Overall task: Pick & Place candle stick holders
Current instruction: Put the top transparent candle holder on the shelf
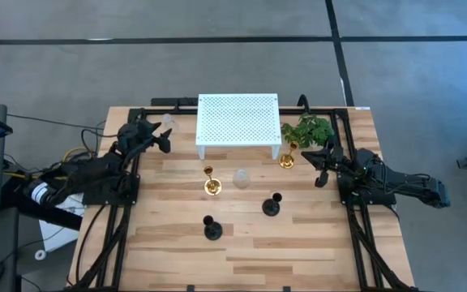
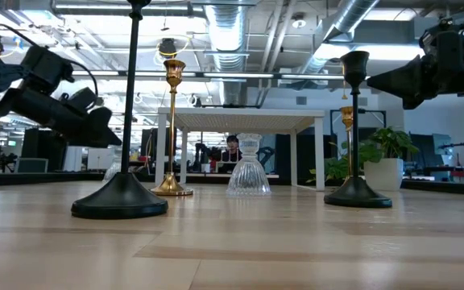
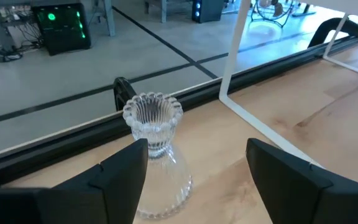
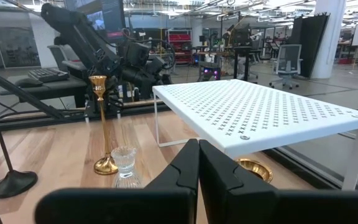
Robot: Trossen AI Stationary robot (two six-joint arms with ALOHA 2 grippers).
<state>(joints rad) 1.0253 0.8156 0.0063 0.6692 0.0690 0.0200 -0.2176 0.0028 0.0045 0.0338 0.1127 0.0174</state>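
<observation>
Two gold candle stick holders [image 1: 211,182] [image 1: 288,158], two black ones [image 1: 272,204] [image 1: 212,229] and a clear glass one [image 1: 240,178] stand upright on their bases on the wooden table. A second clear glass holder [image 3: 154,155] stands near the far left edge, just ahead of my left gripper [image 3: 197,180]. My left gripper is open, and the holder is close beside one of its fingers [image 3: 126,180]. My right gripper [image 4: 197,171] is shut and empty, above the table at the right [image 1: 320,166], near the right gold holder. My left gripper: I cannot tell whether it touches the clear glass holder. One finger stands in front of the holder's side [image 3: 166,180] and hides the spot. The holder stands upright on the table.
A white perforated rack [image 1: 237,122] stands at the far middle of the table. A green leafy plant [image 1: 308,130] is beside it on the right. A black frame [image 1: 120,235] runs along the table's sides. There is bare wood [image 1: 242,259] at the near edge.
</observation>
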